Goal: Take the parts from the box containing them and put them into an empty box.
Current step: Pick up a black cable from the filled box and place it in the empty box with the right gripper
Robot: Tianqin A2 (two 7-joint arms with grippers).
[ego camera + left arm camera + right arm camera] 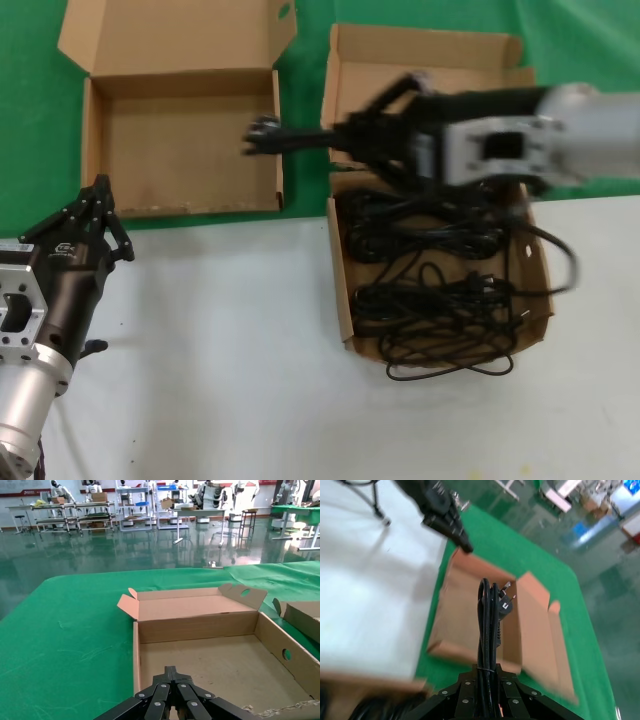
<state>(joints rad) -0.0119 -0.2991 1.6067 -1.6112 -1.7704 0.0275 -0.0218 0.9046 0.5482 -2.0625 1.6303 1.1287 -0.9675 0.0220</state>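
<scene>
1. At your far left, the left tool waits low over the table, near the front left corner of the wide, shallow brown cardboard box. In its wrist view the black fingers lie pressed together and hold nothing.
2. This wide box stands on the green cloth, its lid flap folded back, and the floor inside shows no cable.
3. Moving right, the right tool reaches over the gap between the two boxes. It pinches one thin black coiled power cable, and the plug end already hangs over the right wall of the wide box.
4. The long axis of this bundle runs left to right, along the tool's own line, pointing into the wide box. I judge the coming move needs only more travel to the left and then lowering.
5. At the right, the squarish brown cardboard box holds the remaining black cable bundles; one loop hangs over its right wall.
</scene>
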